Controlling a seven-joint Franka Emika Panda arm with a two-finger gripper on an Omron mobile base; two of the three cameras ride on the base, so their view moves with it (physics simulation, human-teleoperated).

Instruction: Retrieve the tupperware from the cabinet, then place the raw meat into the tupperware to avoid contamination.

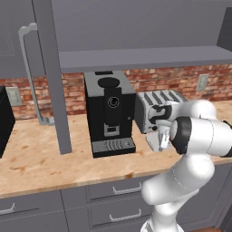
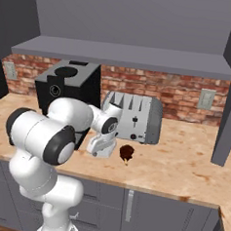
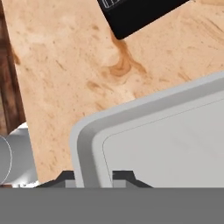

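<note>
Wooden counter under an open grey cabinet (image 1: 136, 31) is where the work happens. The gripper (image 3: 93, 178) is low over the counter (image 3: 65, 65), its dark tips standing either side of the tupperware's flared rim; the jaws are nearly closed, narrow on that rim, so it looks pinched on the tupperware (image 3: 166, 144). In the hand view the container's pale floor is bare.

From the left base view the tupperware (image 1: 153, 141) sits on the counter just in front of the toaster (image 1: 156, 106) and to the right of the coffee machine (image 1: 110, 111), with the wrist over it. From the right base view the container (image 2: 101, 147) is partly hidden by the arm, and the raw meat (image 2: 127, 152) lies on the counter just beside it, in front of the toaster, apart from it and untouched.

Judging by this, the first half is all but done: the tupperware is out of the cabinet and down on the counter, though the grip on its rim is not yet let go. Left to do: open the jaws, shift to the meat, pick it up and set it inside the container.
</note>
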